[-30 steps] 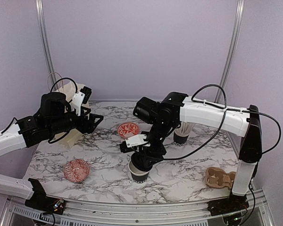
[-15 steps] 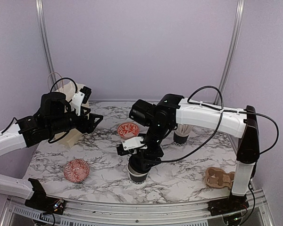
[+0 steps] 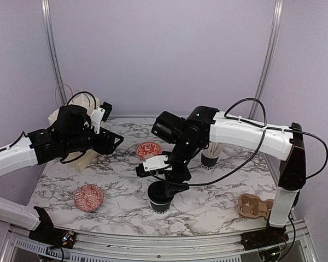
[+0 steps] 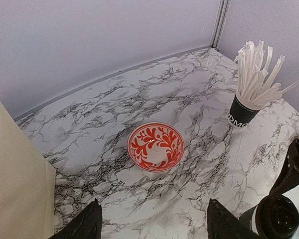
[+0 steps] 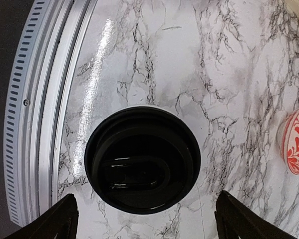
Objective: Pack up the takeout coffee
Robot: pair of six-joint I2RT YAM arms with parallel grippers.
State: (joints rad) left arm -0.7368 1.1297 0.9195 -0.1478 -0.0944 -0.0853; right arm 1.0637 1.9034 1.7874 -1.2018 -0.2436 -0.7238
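Peering down from the right wrist cam, you only get the black lid (image 5: 142, 159) seated on the takeout coffee (image 3: 160, 203); the cup wall is hidden under it. The top cam shows it standing on the desk (image 3: 208, 206) near the front edge, rim partly blocked by the right claw (image 3: 172, 184), which hangs just above, spread wide and gripping nothing. The left claw (image 4: 154, 229) is spread and empty too, and its cam crops the coffee at the corner.

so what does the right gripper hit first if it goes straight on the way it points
The right gripper would first meet the black lid on the cup, directly below its open jaws; remaining gap unclear.
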